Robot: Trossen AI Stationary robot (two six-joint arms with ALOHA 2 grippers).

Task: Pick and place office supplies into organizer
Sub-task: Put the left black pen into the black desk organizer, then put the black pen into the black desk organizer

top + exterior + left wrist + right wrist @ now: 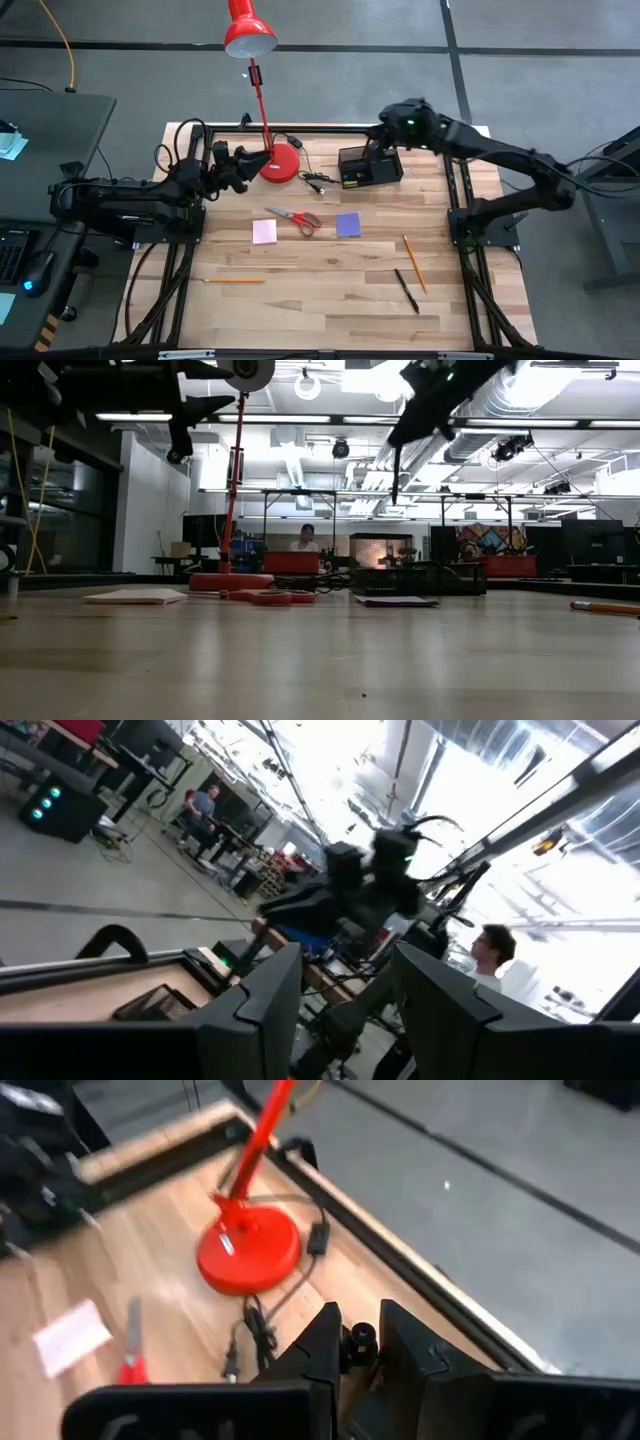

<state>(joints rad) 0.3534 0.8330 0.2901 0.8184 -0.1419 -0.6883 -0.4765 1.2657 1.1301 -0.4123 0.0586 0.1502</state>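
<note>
Your right claw (385,150), clenched on a black pen (397,473), hangs above the organizer (370,166). Your left claw (345,1005), released and empty, waits beside the lamp base (280,164).

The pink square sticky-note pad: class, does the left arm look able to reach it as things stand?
Probably yes: the pink square sticky-note pad lies uncovered on the wooden table, with nothing between it and the raised, open left gripper.

overhead, table-level, two wrist views
</note>
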